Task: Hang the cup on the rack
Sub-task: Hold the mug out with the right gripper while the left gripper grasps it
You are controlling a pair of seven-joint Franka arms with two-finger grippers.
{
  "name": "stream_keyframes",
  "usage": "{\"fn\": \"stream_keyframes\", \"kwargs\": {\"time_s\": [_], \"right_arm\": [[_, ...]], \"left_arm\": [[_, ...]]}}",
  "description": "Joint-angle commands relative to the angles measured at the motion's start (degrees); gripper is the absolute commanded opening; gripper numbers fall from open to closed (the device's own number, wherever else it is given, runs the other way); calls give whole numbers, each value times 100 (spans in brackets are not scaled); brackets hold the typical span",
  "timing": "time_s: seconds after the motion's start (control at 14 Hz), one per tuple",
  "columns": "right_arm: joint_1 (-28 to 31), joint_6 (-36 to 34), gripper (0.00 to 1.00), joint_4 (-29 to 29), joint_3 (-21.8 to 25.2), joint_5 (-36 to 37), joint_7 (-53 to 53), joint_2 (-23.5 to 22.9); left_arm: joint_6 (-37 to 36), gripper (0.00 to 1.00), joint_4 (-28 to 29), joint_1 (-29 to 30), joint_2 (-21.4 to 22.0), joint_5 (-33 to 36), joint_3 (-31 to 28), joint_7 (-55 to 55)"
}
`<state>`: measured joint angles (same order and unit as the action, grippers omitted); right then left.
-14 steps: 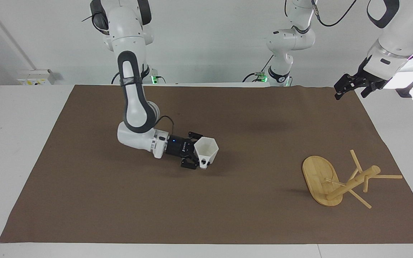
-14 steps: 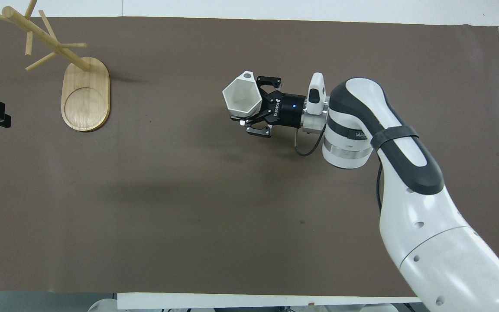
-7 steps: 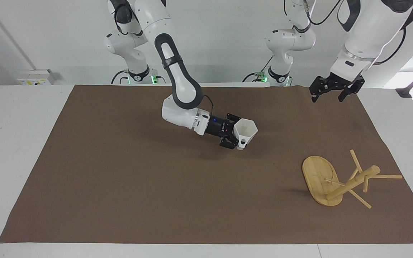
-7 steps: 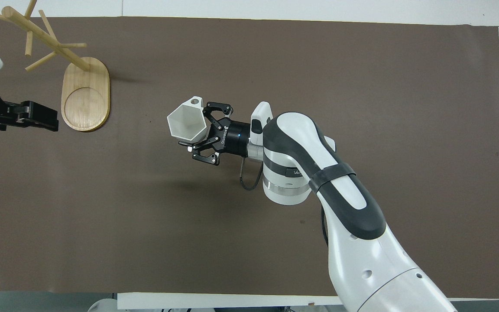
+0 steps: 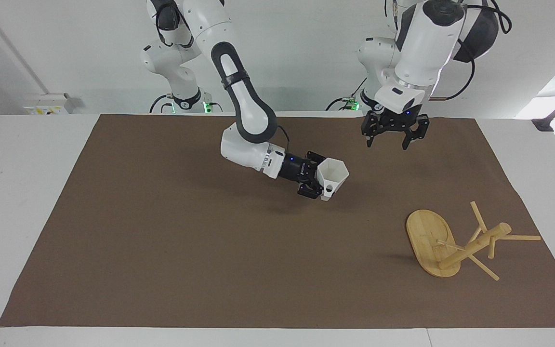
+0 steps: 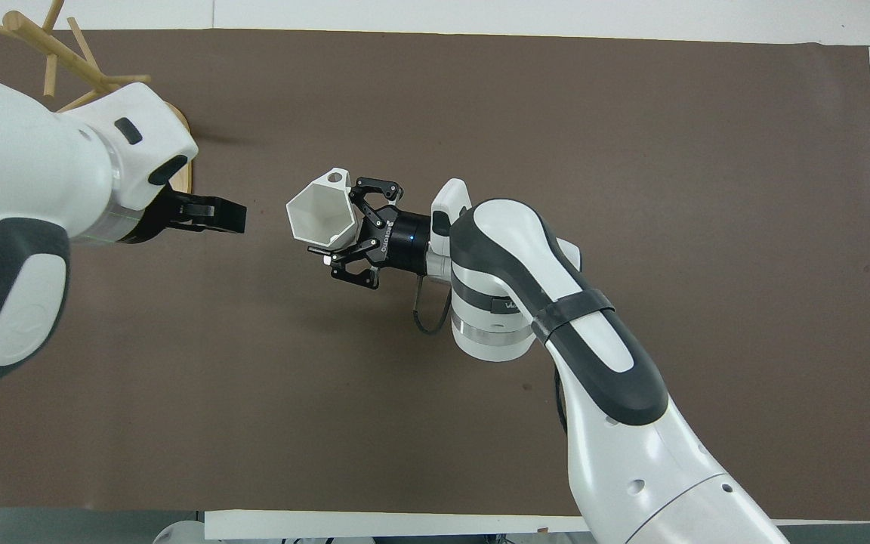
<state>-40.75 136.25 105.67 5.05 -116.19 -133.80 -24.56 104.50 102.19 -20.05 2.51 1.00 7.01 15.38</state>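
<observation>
Right tool (image 5: 317,182) clenched on the cup (image 5: 332,177), carried roughly upright above mid-table, mouth upward. Rack stands at the left arm's end of the table, pegs bare. Left tool (image 5: 392,134) released, empty, up over the mat nearer the robots than the rack.

Risks: the two tools are close; a handover could bump the cup loose, as the grip looks to be on its narrow end. Handle hole is small; a misaligned peg could topple the rack.

Since a second ago: cup carried toward the rack's end; left tool swung in from the table's edge.
</observation>
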Motion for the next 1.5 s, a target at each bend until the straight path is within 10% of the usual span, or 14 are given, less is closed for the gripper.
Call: {"fn": "stream_keyframes", "kwargs": {"time_s": [0.0, 0.57, 0.71, 0.79, 0.86, 1.29, 1.43], "right_arm": [[-39, 94, 33, 7, -4, -176, -391, 39], [-21, 94, 33, -28, -4, -176, -427, 39], [-12, 94, 33, -20, -4, -176, -427, 39], [-4, 94, 33, -28, -4, -176, -427, 39], [-3, 94, 33, -28, -4, -176, -436, 39], [-4, 191, 33, -11, -4, -167, -436, 31], [5, 217, 62, -11, -4, -176, -419, 31]], "left_arm": [[255, 99, 100, -253, -49, -20, -86, 237], [1124, 92, 609, -579, -417, -20, -95, 633], [1283, 60, 592, -579, -672, -20, -95, 860], [1301, 7, 583, -579, -690, -20, -86, 1114], [1362, 0, 566, -579, -699, -20, -86, 1325], [1705, 0, 530, -500, -770, -29, -103, 1380], [1714, 0, 513, -500, -779, -20, -103, 1442]]}}
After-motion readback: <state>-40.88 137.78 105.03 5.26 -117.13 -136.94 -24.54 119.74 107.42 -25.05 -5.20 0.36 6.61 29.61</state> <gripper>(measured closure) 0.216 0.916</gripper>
